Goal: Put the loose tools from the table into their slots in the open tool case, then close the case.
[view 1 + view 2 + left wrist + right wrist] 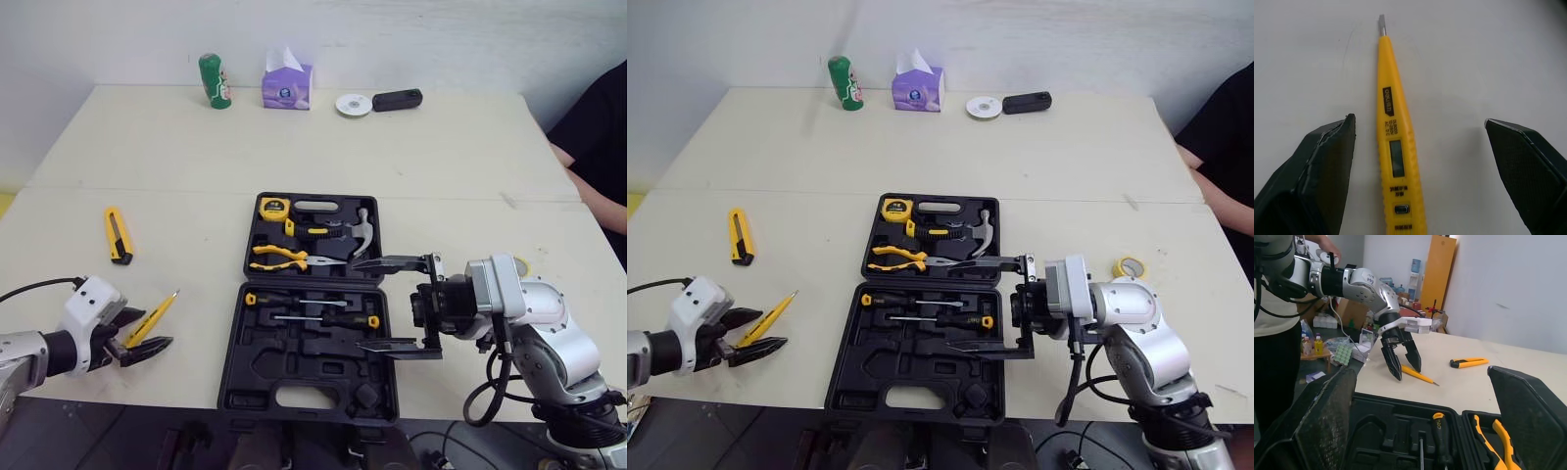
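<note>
Left pincer (155,329) sits low at the counter's (294,147) near left edge, spread wide, straddling the handle end of the yellow tester (1393,147). The tester lies flat between the fingers (1317,171), nearer one than the other, touching neither. Its metal tip points away from the wrist. Further back on the left lies the yellow knife (118,235), loose and well apart from the pincer.

In the middle, the black case (309,392) lies open and flat. The lid half holds a tape measure (273,207), pliers (279,258) and a hammer (358,233). The near half holds two screwdrivers (299,299), with several slots bare.

Right pincer (392,305) hangs at the case's right side, spread wide and holding nothing. One finger reaches over the lid half by the hammer, the other over the near half. A yellow tape roll (1130,266) lies just beyond that arm.

Along the far edge stand a green can (216,80) and a tissue box (287,86). A person (598,127) sits at the right.
</note>
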